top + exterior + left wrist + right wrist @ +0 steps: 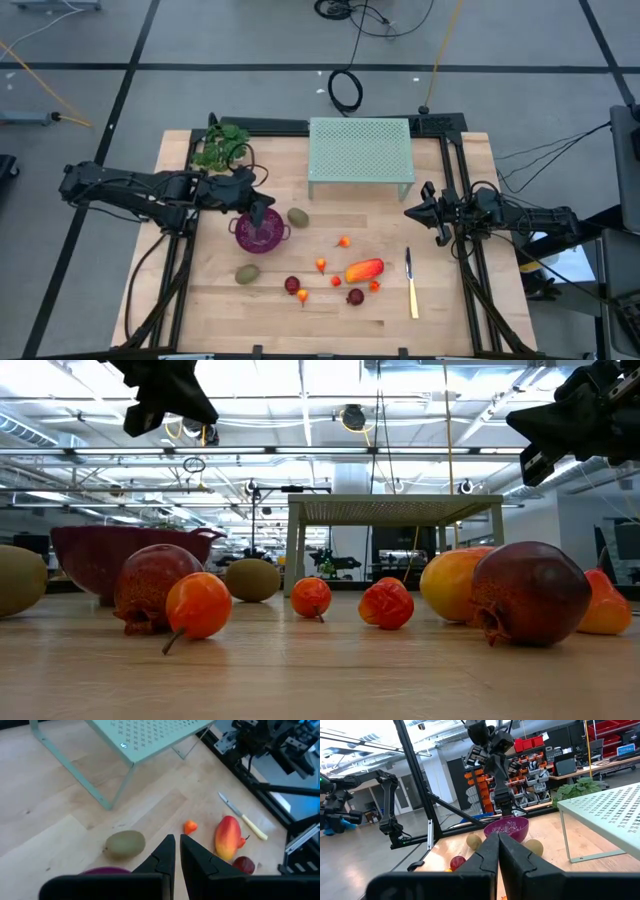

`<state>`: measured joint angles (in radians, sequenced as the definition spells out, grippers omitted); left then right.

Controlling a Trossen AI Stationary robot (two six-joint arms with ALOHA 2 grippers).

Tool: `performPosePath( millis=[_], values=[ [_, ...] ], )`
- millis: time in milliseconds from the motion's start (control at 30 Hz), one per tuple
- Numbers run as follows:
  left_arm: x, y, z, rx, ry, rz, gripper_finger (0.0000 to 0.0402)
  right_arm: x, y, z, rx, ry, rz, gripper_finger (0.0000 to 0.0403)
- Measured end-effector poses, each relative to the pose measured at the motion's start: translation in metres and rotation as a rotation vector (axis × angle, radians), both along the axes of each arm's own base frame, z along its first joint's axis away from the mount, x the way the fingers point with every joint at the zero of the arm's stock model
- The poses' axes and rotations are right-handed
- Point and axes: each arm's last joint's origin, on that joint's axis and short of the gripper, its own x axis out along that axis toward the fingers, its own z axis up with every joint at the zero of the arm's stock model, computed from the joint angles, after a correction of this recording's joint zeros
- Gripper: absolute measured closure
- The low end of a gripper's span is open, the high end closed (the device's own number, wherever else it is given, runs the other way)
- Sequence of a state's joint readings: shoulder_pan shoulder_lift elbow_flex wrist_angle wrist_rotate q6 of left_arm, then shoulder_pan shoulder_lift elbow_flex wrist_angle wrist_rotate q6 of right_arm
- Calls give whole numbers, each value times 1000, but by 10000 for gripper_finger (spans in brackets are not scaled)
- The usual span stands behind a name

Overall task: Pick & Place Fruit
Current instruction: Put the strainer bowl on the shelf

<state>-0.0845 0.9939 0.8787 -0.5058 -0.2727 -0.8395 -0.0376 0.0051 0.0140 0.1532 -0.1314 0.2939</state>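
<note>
The fruit lies loose on the wooden table: one olive-brown oval [298, 217] beside the purple bowl [260, 233], another [247, 273] nearer the front, the long orange-red piece [364, 270], two dark red balls [292, 285] [355, 296], and several tiny orange-red ones around [321, 265]. My left gripper [262, 212] hangs shut above the bowl's far rim, touching nothing; its wrist view shows the fingers [177, 846] together to the right of the oval [125, 843]. My right gripper [415, 212] is shut and raised at the table's right side, pointing left.
A pale green perforated rack [360, 155] stands at the far middle. A leafy green bunch [222, 145] lies at the far left. The yellow-handled knife [411, 285] lies right of the fruit. Black frame rails run along both sides. Bare wood lies at the near edge.
</note>
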Motion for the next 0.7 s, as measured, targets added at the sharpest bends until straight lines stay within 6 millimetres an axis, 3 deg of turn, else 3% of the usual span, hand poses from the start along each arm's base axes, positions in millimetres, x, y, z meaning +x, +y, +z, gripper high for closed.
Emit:
performPosePath(
  millis=[433,700],
  values=[
    [2,-1,4,134,-19,-10,369,0,0,0,0,0,0,399],
    [0,-10,3,215,2,-27,268,0,0,0,0,0,0,399]
  ],
)
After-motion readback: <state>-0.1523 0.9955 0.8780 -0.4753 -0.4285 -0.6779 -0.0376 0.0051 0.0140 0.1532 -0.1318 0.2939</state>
